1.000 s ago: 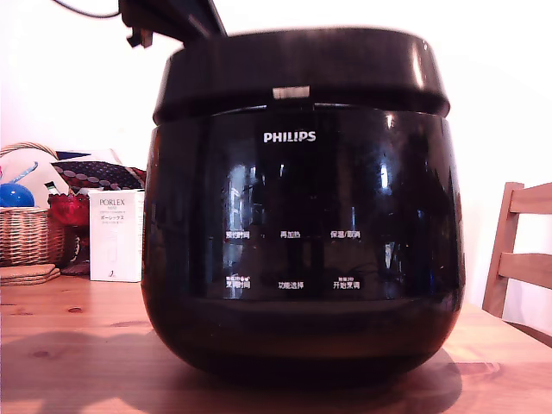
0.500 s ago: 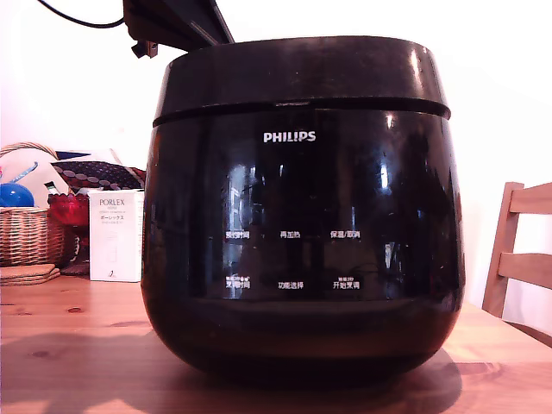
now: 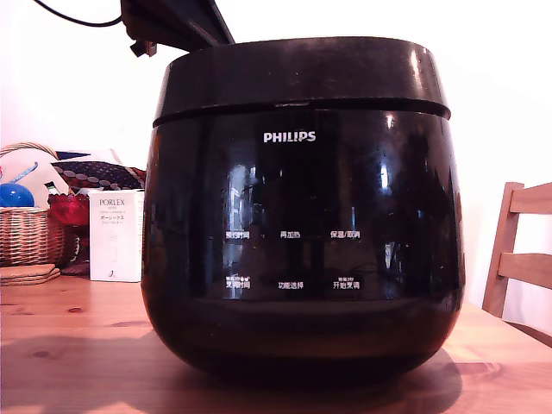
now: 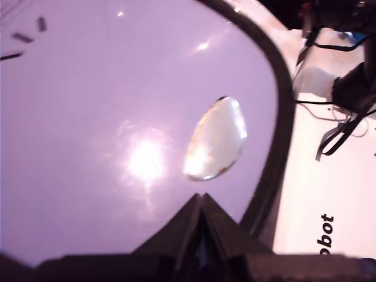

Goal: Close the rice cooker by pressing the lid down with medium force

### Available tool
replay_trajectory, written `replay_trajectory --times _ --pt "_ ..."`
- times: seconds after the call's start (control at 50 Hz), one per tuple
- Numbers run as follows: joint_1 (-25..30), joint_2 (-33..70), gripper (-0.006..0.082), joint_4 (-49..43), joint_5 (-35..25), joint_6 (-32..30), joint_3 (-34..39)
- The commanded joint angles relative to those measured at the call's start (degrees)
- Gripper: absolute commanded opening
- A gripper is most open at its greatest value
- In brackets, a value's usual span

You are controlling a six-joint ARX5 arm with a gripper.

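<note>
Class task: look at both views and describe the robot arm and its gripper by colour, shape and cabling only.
The arm is matte black and angular, with a thin black cable looping off it toward the exterior view's left. In the wrist view the gripper shows as two black wedge-shaped fingers tapering to a point.

The arm (image 3: pixel 177 21) is cut off by the exterior view's top edge, and the pincer (image 4: pixel 201 220) is hidden there behind the lid (image 3: pixel 302 73). In the wrist view only its dark tips show, pressed together, their contact with the lid unclear. The cooker (image 3: pixel 302 250) hides the surface (image 3: pixel 69 354) behind it.
</note>
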State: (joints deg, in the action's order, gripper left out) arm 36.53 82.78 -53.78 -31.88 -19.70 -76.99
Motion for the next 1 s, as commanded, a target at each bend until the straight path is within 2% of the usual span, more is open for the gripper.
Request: replay_trajectory --times 0.0,0.44,0.68,0.98 --pt "0.6 4.2 -0.0024 -2.3 2.4 -0.4 6.4" --pt "0.6 4.2 -0.0024 1.2 2.5 -0.2 12.1" --pt "0.6 4.2 -0.0024 3.1 2.2 -0.2 12.2" --pt "0.5 1.3 -0.0024 7.5 -1.2 -0.2 12.1"
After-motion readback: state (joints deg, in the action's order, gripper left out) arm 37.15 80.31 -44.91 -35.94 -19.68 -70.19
